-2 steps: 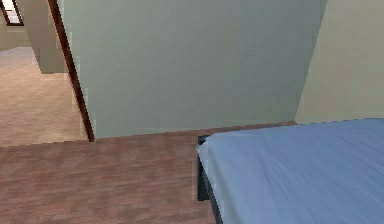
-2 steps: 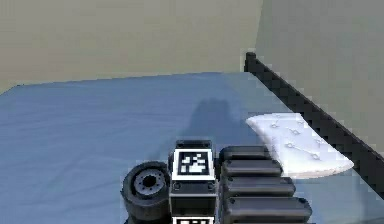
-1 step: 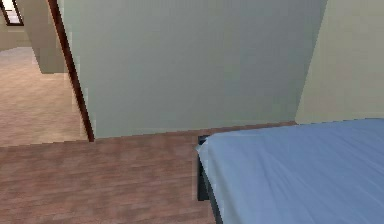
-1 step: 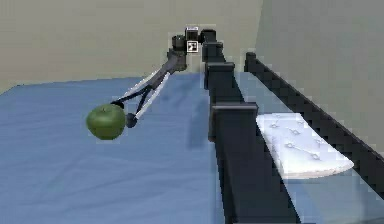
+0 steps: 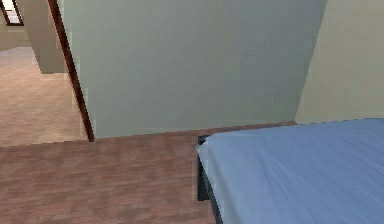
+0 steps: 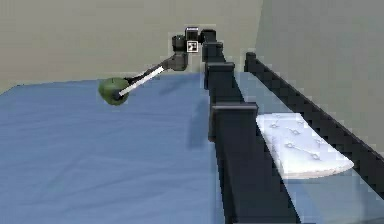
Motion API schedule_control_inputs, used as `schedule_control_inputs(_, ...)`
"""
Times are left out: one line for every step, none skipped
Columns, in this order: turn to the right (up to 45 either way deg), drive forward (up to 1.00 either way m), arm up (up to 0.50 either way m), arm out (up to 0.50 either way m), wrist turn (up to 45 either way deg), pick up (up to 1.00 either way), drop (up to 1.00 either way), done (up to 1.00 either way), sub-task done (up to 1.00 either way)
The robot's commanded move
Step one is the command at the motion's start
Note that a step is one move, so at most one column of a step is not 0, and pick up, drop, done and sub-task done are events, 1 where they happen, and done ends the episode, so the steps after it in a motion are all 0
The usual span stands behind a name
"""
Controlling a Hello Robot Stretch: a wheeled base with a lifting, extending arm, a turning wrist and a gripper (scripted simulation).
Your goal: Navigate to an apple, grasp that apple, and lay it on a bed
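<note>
A dark green round apple (image 6: 109, 88) sits at the tips of the gripper's (image 6: 122, 93) thin fingers, against the far part of a blue bed (image 6: 90, 160). I cannot tell whether the apple hangs above the cover or lies on it, so I cannot tell whether the gripper holds it. The dark arm (image 6: 232, 130) stretches out over the bed from the bottom edge. The same blue bed (image 5: 300, 170) fills the forward view's lower right.
A white pillow (image 6: 300, 145) lies right of the arm beside a dark headboard (image 6: 300, 98). Ahead, a pale green wall (image 5: 200, 60) stands behind the bed's dark frame corner (image 5: 203, 170). A doorway with a dark frame (image 5: 75, 75) opens at the left over wooden floor (image 5: 100, 180).
</note>
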Motion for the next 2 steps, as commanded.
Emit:
schedule_control_inputs(0.0,0.0,0.0,0.0,6.0,0.0,0.0,0.0,0.0)
schedule_control_inputs(0.0,0.0,-0.14,0.0,0.0,0.0,0.0,0.0,0.0)
